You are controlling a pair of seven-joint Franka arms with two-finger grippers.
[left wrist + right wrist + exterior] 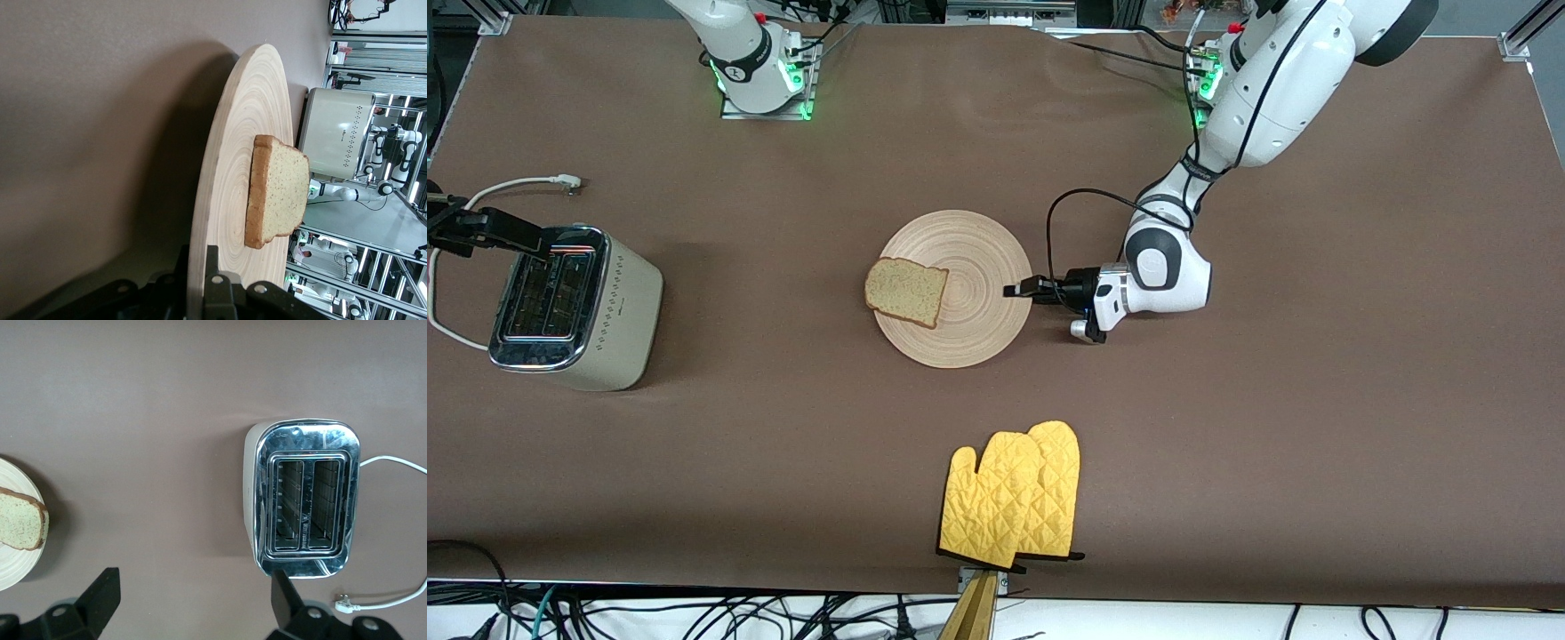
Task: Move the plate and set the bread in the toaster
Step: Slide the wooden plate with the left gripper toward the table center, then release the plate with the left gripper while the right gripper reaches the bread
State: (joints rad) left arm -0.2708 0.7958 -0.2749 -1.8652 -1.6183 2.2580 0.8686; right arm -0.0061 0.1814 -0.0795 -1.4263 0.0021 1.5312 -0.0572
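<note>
A: Left gripper (1016, 290), jaws?
B: Clamped on the rim of the plate (969, 267), at the edge toward the left arm's end of the table (1316, 400). Seen up close in the left wrist view, with the rim running between the two fingers.

A: Right gripper (190, 597)?
B: Jaws spread wide, holding nothing, hanging directly over the toaster (574, 307).

A: Count of plates?
B: One. Round, pale wood with ring grain, near the middle of the table.

A: Bread?
B: One slice (907, 291), lying flat on the plate, toward the right arm's end, with one crust edge jutting slightly past the rim.

A: Toasters?
B: One, cream-white with a chrome top and two empty slots, standing at the right arm's end of the table, well apart from the plate. One white cord (516, 185) trailing from it, plug lying loose on the table.

A: Anything else?
B: Two yellow quilted oven mitts (1014, 498), overlapping, nearer to the front camera than the plate, at the table's edge.
</note>
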